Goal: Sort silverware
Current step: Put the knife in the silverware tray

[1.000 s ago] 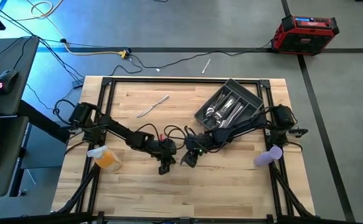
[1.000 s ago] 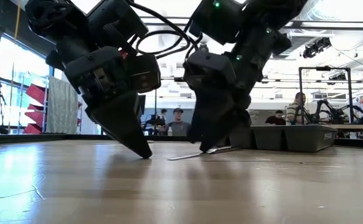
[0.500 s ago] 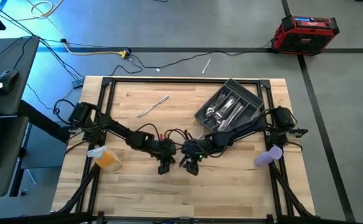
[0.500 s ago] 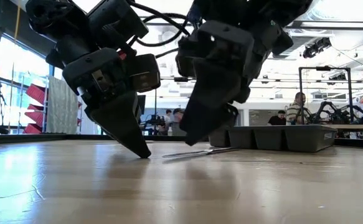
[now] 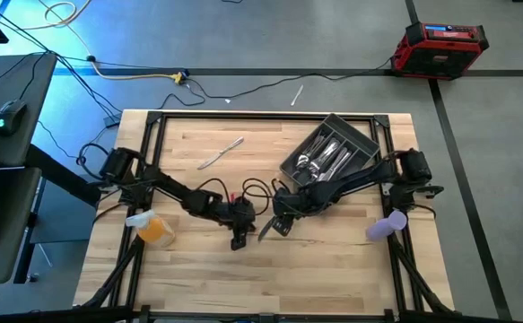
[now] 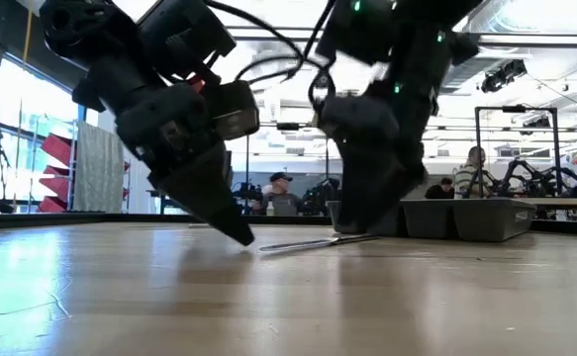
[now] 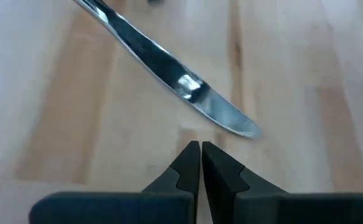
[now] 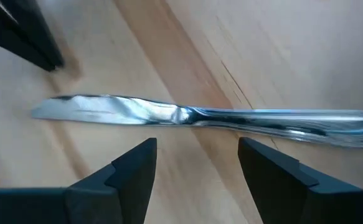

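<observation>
A silver table knife (image 8: 187, 115) lies flat on the wooden table near its middle, also seen as the knife (image 7: 169, 71) and the knife (image 6: 313, 240). My right gripper (image 8: 197, 162) is open and hovers low over the knife, which lies across the line of its fingers. My left gripper (image 7: 200, 146) is shut, its tips down at the table just short of the blade's tip (image 7: 248, 130). A second knife (image 5: 221, 152) lies flat farther back on the left. More silverware fills the dark grey tray (image 5: 331, 151) at the far right.
The tray (image 6: 466, 216) stands close behind my right gripper. An orange object (image 5: 156, 227) and a lilac one (image 5: 387, 224) sit at the table's left and right sides. Bare wood stretches along the near edge. People sit in the room beyond the table.
My right gripper swung toward the near edge, then drew back toward the far right, and now stands over the knife. My left gripper's tip edged slightly toward the knife. The knife has stayed flat on the table.
</observation>
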